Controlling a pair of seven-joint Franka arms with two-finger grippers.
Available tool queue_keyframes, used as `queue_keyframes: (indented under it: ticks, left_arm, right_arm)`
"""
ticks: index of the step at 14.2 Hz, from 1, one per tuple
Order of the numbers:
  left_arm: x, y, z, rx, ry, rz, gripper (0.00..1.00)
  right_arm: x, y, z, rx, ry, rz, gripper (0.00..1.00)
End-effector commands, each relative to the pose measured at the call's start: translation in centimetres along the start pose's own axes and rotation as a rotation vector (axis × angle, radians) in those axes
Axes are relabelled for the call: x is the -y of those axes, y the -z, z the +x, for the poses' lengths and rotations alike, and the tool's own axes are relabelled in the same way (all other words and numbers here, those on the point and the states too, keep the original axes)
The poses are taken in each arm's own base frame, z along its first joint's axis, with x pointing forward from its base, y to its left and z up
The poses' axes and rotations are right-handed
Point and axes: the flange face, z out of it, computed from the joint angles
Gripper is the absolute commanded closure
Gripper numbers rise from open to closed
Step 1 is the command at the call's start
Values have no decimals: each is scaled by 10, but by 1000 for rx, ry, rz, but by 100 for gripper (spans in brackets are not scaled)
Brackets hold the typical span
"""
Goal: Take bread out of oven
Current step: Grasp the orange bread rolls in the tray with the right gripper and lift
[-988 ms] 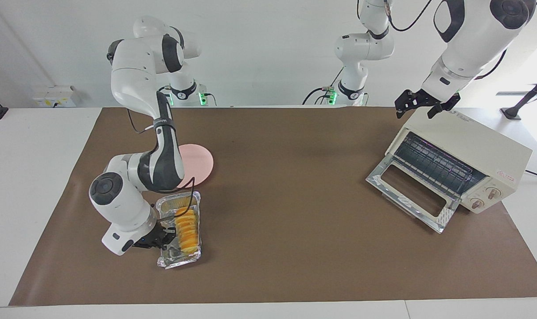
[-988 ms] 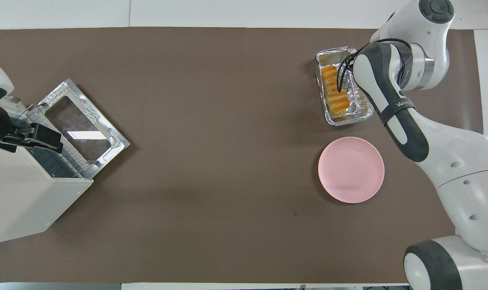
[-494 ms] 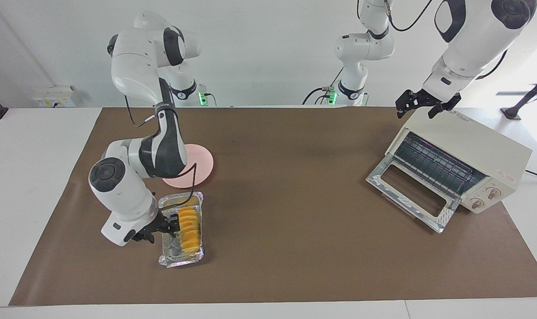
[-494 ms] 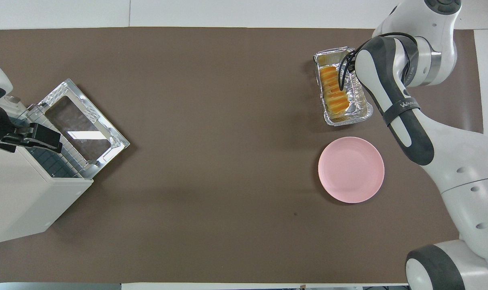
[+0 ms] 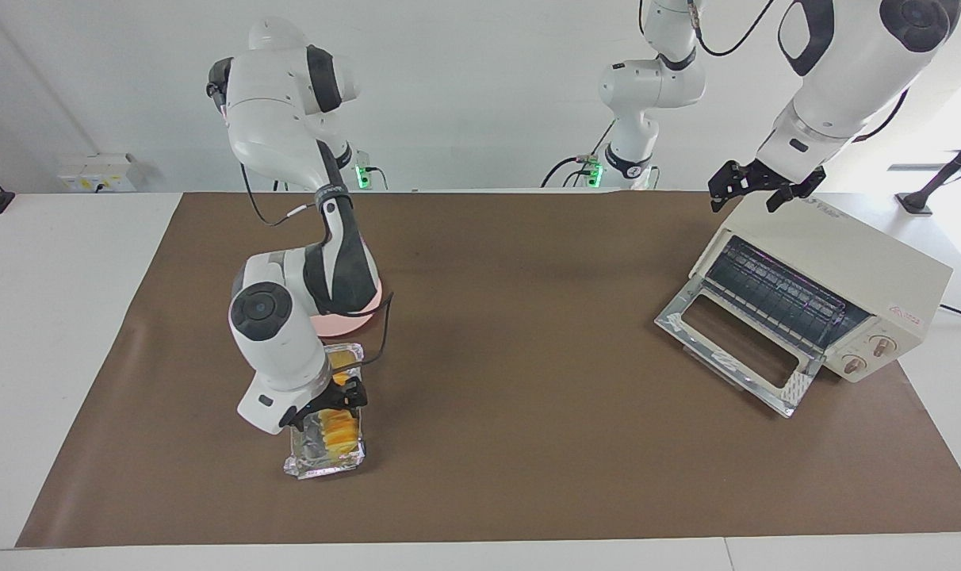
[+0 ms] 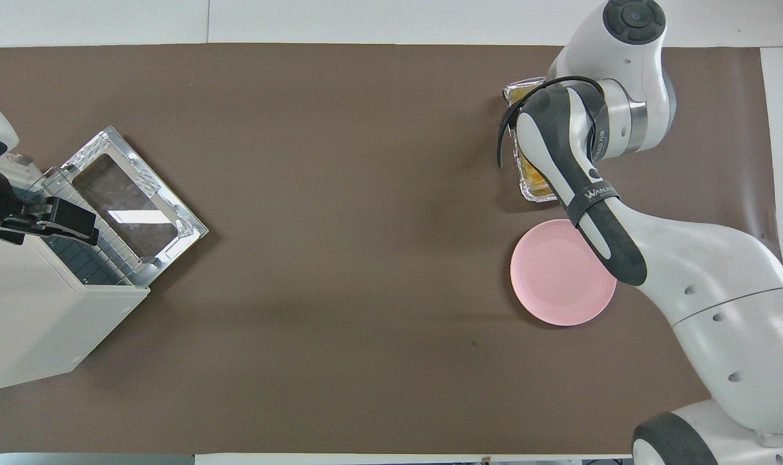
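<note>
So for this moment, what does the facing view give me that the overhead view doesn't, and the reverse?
Only the facing view shows the right gripper above the bread in the foil tray, plus the oven's knobs and red logo. Only the overhead view shows most of the pink plate, nearer to the robots than the tray; the right arm hides most of the bread there. Both show the oven door dropped open and the left gripper over the oven's top.

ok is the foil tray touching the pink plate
Apart. The overhead view shows a strip of bare brown mat between the nearer end of the foil tray and the rim of the pink plate.
</note>
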Motion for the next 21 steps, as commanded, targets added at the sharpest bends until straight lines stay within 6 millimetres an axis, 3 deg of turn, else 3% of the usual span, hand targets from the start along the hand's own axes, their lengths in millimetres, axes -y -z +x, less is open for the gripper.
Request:
queue_keyframes:
  ticks: [1, 8, 10, 11, 13, 19, 21]
  left_arm:
    - [2, 1, -2, -12, 3, 15, 0]
    - [2, 1, -2, -12, 3, 15, 0]
    - [3, 1, -2, -12, 4, 13, 0]
    - [2, 1, -2, -12, 2, 13, 0]
    - [2, 1, -2, -12, 3, 15, 0]
    - [2, 1, -2, -12, 3, 15, 0]
    - [3, 1, -2, -12, 4, 13, 0]
  right_arm:
    - [5, -1, -17, -1, -6, -27, 7]
    - [-3, -14, -26, -37, -13, -24, 10]
    - [-3, -22, -31, -62, -13, -21, 20]
    - [-3, -23, -31, -61, -13, -21, 35]
    - [-9, -20, -31, -57, -24, -16, 98]
    - [-19, -5, -29, -28, -38, -11, 100]
    - [-20, 17, -30, -11, -41, -11, 100]
